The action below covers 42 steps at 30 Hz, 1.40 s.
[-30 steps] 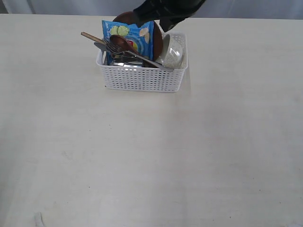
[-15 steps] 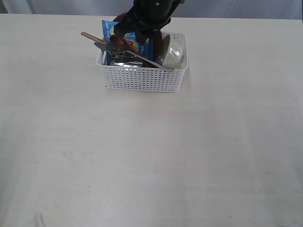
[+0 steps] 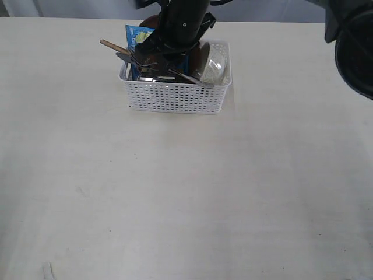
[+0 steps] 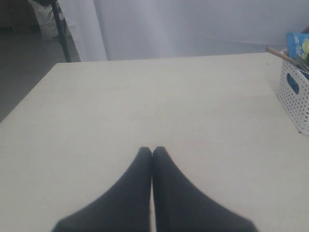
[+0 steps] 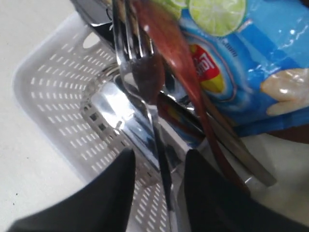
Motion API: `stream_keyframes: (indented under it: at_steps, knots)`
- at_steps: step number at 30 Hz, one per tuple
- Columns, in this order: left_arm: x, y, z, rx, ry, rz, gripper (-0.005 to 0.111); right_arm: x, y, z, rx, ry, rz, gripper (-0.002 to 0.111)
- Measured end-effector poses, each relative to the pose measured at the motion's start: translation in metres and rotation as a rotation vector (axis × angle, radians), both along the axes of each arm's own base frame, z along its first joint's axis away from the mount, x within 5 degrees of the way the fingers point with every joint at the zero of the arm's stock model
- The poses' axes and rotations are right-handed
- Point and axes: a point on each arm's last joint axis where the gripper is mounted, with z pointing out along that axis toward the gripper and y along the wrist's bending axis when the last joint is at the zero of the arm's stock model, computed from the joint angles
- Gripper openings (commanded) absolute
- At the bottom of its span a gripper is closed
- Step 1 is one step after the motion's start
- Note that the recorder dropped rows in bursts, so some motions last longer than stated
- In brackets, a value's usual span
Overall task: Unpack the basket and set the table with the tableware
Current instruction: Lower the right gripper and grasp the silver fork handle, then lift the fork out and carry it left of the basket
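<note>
The white basket (image 3: 175,96) sits packed at the far end of the pale table (image 3: 186,192), a little left of centre in the exterior view. The right arm reaches down over it. Seen from the wrist, the right hand (image 5: 158,155) has its fingers spread on either side of the handle of a silver fork (image 5: 133,53), with a gap showing on each side. A red-brown wooden spoon (image 5: 169,53) lies beside the fork, and both lean against a blue chip bag (image 5: 260,58) standing upright in the basket. A pale bowl (image 3: 214,64) rests on its side at the basket's right end. The left hand (image 4: 152,151), its fingers pressed together, is over bare table well apart from the basket.
</note>
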Motion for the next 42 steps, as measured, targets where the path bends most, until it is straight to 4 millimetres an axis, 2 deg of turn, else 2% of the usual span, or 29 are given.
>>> stream_keyframes:
  at_steps: [7, 18, 20, 22, 24, 29, 34, 42]
  knots:
    - [0.000, 0.000, 0.000, 0.000, 0.000, 0.000, 0.000, 0.011, -0.015, 0.001, 0.061, 0.030, -0.029, 0.034]
    - [0.000, 0.000, 0.000, 0.000, 0.000, 0.000, 0.000, 0.013, -0.011, -0.017, 0.093, 0.087, -0.011, 0.034]
    - [0.000, 0.000, 0.000, 0.000, 0.000, 0.000, 0.000, 0.013, -0.011, -0.020, 0.090, 0.090, -0.009, 0.030]
    - [0.000, 0.000, 0.000, 0.000, 0.000, 0.000, 0.000, 0.014, -0.010, -0.023, 0.089, 0.097, -0.010, 0.018]
    - [0.000, 0.000, 0.000, 0.000, 0.000, 0.000, 0.000, 0.014, -0.010, -0.025, 0.087, 0.099, -0.011, 0.001]
    - [0.000, 0.000, 0.000, 0.000, 0.000, 0.000, 0.000, 0.014, -0.009, -0.026, 0.094, 0.103, -0.004, -0.001]
    - [0.000, 0.000, 0.000, 0.000, 0.000, 0.000, 0.000, 0.013, -0.010, -0.016, 0.110, 0.087, 0.000, -0.001]
    - [0.000, 0.000, 0.000, 0.000, 0.000, 0.000, 0.000, 0.005, -0.011, 0.015, 0.157, 0.061, 0.019, -0.001]
